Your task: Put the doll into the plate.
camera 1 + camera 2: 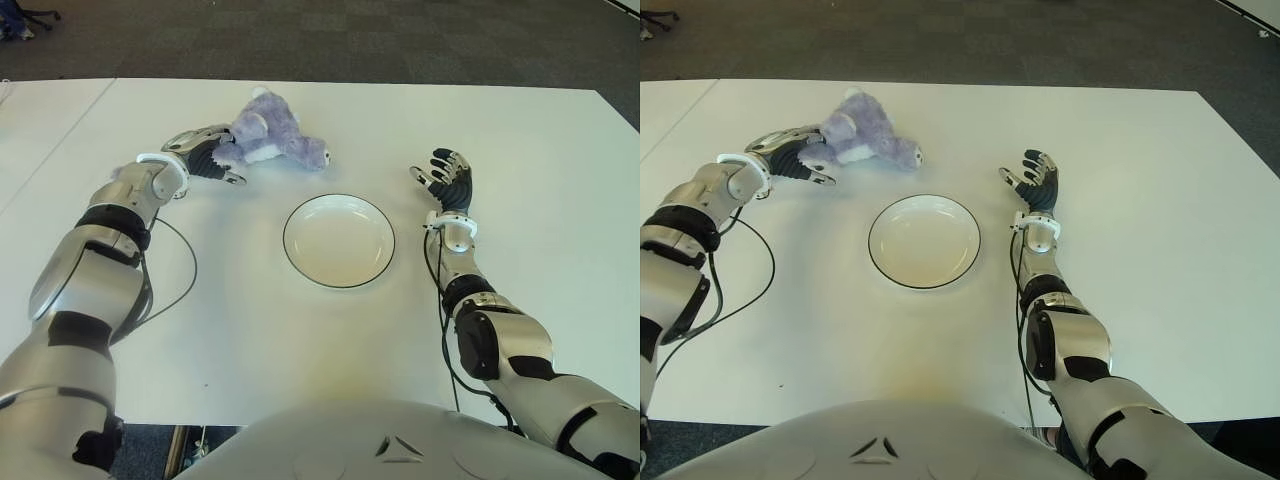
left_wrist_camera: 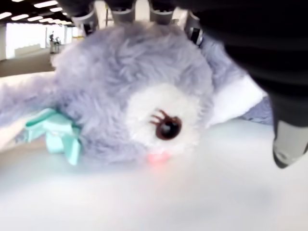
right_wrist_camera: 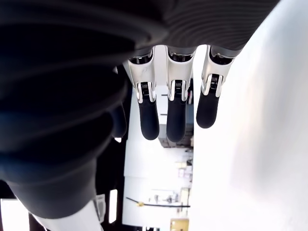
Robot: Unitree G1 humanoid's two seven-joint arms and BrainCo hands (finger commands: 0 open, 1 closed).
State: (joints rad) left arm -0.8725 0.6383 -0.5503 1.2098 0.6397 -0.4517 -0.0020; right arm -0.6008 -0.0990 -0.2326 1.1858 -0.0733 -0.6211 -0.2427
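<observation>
Doll (image 1: pixel 272 133), purple plush, lies on its side on the white table (image 1: pixel 520 160), beyond the plate (image 1: pixel 339 240) and to its left, well apart from the rim. Left hand (image 1: pixel 205 153) is against the doll's near-left side, fingers over the top and thumb low by the tabletop — open around the plush, probably settling a grasp; doll not lifted. Right hand (image 1: pixel 446 178) idle to the right of the plate, fingers spread, holding nothing.
</observation>
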